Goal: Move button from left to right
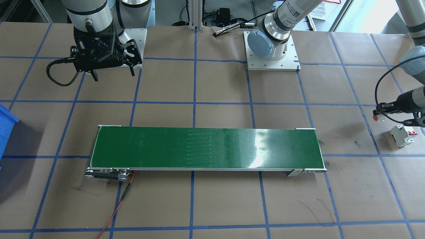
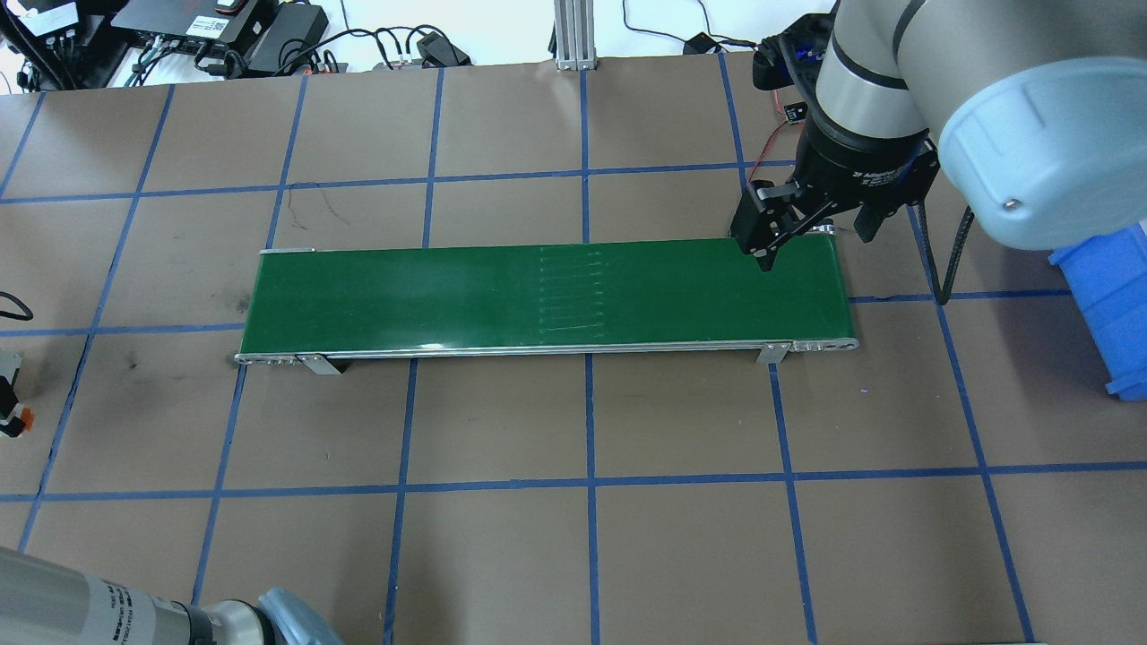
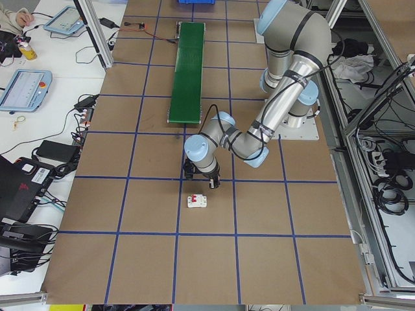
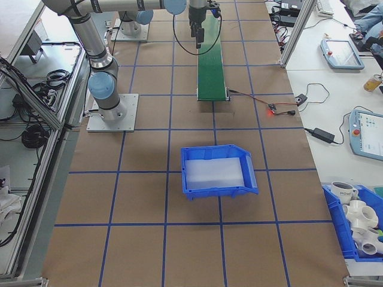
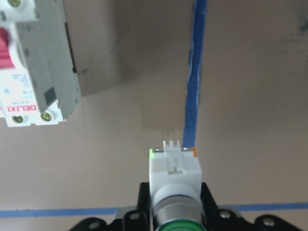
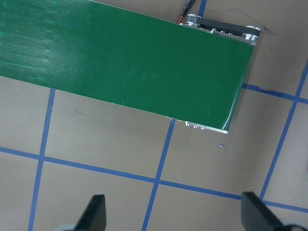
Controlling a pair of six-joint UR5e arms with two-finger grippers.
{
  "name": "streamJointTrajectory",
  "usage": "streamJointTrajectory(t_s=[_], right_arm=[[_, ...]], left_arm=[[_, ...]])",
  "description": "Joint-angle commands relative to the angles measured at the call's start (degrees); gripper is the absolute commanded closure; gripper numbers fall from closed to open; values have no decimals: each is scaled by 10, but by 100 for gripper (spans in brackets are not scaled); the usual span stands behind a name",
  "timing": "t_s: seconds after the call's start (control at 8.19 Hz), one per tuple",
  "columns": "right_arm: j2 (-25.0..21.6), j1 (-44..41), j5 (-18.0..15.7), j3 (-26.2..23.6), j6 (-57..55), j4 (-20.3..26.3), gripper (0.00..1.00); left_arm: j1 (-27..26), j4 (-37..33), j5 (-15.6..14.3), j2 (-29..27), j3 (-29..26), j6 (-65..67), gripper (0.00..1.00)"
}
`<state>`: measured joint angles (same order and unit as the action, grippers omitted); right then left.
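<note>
While clamping the button (image 5: 174,183), left gripper (image 1: 382,111) hovers.

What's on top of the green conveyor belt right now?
Nothing rests on the conveyor belt. The open right gripper hangs above its end; the belt patch under it is hidden overhead.

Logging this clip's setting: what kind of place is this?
Likely a robotics lab: a papered table gridded with blue tape, a green conveyor, and teach pendants on side benches.
</note>
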<state>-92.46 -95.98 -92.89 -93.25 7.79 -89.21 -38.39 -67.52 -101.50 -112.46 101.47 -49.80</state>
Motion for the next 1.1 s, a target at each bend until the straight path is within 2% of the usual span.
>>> streamJointTrajectory(t_s=[0.0,0.12,0.24,0.37,0.49,0.73,0.98], right_arm=[[0,0,2,0,-4,1,0],[1,0,3,0,-3,13,0],[4,0,4,0,-3,14,0],[6,0,6,0,-4,13,0],[9,0,5,0,-5,13,0],[10,0,4,1,-5,12,0],[10,0,3,1,-5,12,0]], left_arm=[[-40,-97,30,118,-2,0,100],[-93,-97,61,150,-3,2,100],[-160,-96,64,164,-4,21,100],[-226,-96,80,172,-4,92,100],[-272,-96,93,171,-2,157,100],[-302,-90,141,155,1,199,100],[-303,-81,147,116,1,250,100]])
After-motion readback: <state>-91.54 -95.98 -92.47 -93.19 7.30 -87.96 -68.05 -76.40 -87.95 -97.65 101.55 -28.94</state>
